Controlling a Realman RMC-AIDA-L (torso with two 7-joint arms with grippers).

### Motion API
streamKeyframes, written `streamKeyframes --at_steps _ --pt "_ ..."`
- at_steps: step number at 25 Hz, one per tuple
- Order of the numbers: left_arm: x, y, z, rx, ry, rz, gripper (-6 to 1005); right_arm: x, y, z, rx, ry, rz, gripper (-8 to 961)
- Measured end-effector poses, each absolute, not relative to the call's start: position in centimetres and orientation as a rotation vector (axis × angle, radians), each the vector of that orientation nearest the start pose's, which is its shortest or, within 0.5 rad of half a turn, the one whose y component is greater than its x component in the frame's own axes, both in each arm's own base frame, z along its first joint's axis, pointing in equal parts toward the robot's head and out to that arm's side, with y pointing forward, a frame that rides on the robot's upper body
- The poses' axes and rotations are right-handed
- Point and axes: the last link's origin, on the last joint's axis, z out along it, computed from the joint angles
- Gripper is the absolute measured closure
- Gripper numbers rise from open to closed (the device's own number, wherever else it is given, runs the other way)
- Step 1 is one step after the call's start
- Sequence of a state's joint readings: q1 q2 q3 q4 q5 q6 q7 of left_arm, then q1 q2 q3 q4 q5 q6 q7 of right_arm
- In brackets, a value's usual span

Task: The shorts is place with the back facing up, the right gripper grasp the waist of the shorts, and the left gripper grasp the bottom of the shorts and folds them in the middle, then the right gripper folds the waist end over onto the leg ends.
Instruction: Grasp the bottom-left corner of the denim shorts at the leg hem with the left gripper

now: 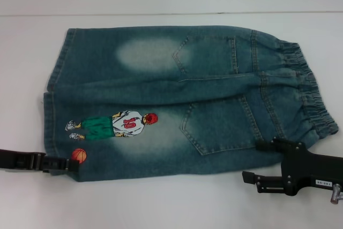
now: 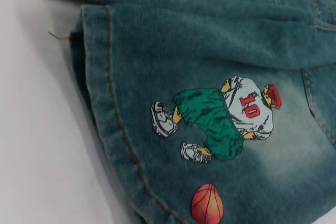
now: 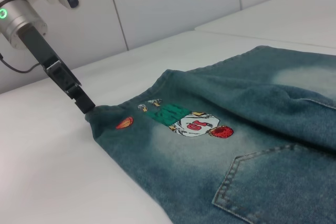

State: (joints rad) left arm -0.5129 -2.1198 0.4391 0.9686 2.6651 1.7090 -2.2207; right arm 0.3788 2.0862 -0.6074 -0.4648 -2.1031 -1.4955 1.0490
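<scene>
The denim shorts (image 1: 182, 97) lie flat on the white table, back pockets up, elastic waist (image 1: 311, 95) to the right and leg ends (image 1: 56, 105) to the left. A basketball-player print (image 2: 226, 116) and a ball print (image 2: 207, 203) mark the near leg. My left gripper (image 1: 72, 164) is at the near leg's hem corner, open at the fabric there; the right wrist view shows it as left gripper (image 3: 88, 107) meeting that corner. My right gripper (image 1: 251, 160) stands open at the near edge by the waist, one finger (image 1: 266, 144) over the denim, the other beside the fabric.
The white table (image 1: 161, 202) runs all around the shorts. A white tiled wall (image 3: 173, 3) stands behind the table's far edge. A loose thread (image 2: 58, 36) sticks out at the leg hem.
</scene>
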Motion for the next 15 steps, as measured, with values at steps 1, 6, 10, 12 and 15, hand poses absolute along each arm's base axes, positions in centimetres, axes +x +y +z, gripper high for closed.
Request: streamKeyframes --at_steps 1,6,10,12,15 --pt "-32.28 29.20 3.80 -2.329 -1.779 -0.113 131 32.87 26.10 -3.63 -2.702 0.634 0.584 34" --pt "-31.90 29.39 3.53 -2.364 -1.759 -0.088 183 32.86 26.13 -3.64 -2.702 0.632 0.584 35" --pt "-31.91 29.52 3.46 -2.367 -1.750 -0.076 353 32.79 26.19 -3.64 -2.704 0.629 0.585 35" --pt "-31.96 29.60 3.51 -2.363 -1.746 -0.077 433 32.76 26.17 -3.63 -2.705 0.628 0.588 36" --pt "-32.10 29.74 3.68 -2.348 -1.743 -0.082 553 32.75 26.13 -3.63 -2.706 0.628 0.590 36"
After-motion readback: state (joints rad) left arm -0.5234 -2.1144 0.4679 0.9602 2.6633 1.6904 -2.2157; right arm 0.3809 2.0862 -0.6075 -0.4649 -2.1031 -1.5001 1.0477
